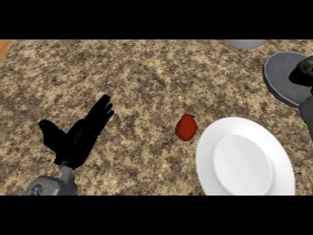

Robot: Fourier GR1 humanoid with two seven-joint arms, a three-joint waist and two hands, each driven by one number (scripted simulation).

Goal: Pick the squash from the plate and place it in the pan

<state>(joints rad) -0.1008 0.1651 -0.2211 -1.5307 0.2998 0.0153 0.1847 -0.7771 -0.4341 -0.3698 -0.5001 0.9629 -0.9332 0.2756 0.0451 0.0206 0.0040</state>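
The white plate point(247, 158) is bare, so the squash looks to be off it already, and the job appears well along. The right hand point(312, 73) hangs over the grey pan point(284, 78), which lies up and to the right of the plate, near the view's right edge. Something pale greenish shows among the dark fingers there; that may be the squash, held above the pan, though it is too small and too covered to be sure, and I cannot tell how the fingers are set. If so, what is left is to release it into the pan. Left of the plate, close by its rim, a small red item point(186, 127) lies on the granite counter point(152, 82). Further left of the plate, the left hand point(77, 135) rests open, fingers straight, holding nothing.
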